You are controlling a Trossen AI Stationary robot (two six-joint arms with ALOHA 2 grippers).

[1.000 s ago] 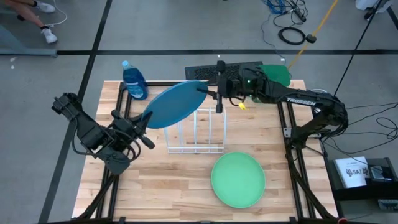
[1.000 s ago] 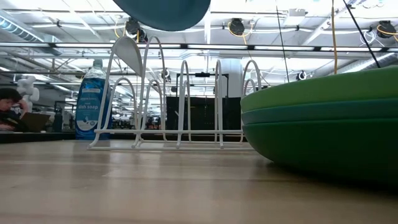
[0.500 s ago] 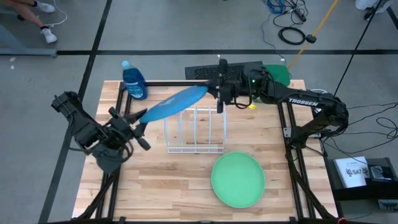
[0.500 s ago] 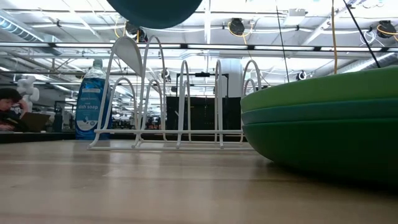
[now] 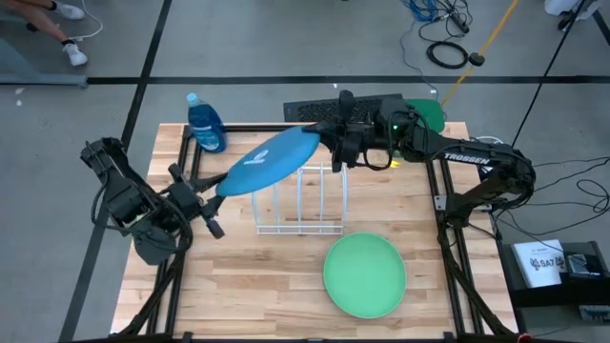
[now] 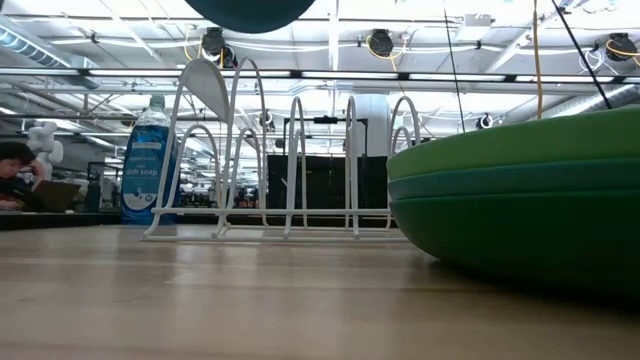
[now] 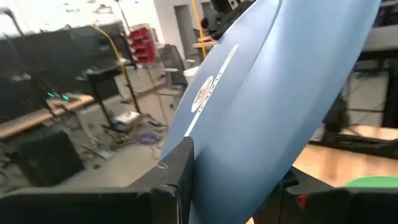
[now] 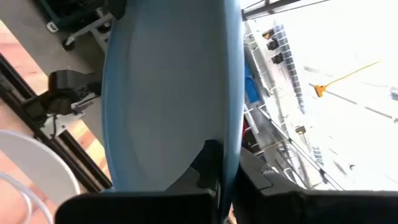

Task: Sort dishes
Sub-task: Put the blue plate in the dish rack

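A blue plate (image 5: 267, 160) hangs in the air over the left part of the white wire rack (image 5: 300, 202), tilted, its labelled underside facing up. My left gripper (image 5: 212, 191) is part open at its left end and my right gripper (image 5: 326, 145) is shut on its right end. In the low view only the plate's lowest part (image 6: 250, 10) shows, above the rack (image 6: 290, 170). The other plates lie stacked flat on the table near the near edge, the light green one (image 5: 365, 274) on top. The low view shows teal (image 6: 520, 185) and dark green (image 6: 520, 235) plates beneath it. My left gripper, part open, has the blue plate's rim at its left end (image 7: 205, 180) between the two fingers (image 7: 180, 168), coming slanting from the table's left. The plate is lifted clear and tilted. My right gripper pinches the opposite rim (image 8: 217, 158) between its fingers (image 8: 208, 165), coming level from the table's right. That end is higher.
A blue soap bottle (image 5: 205, 124) stands at the far left corner, left of the rack. A dark keyboard-like object (image 5: 315, 110) and a green thing (image 5: 424, 112) lie at the far edge behind the right arm. Bare wood lies left of the plate stack.
The blue plate has rolled about the line between the two grippers: from face up, through edge-on, to underside up with its label showing. The left gripper has partly opened, the right has shut, and both have turned with it. The plate has risen slightly, and the left arm has drawn a little toward the table's near edge.
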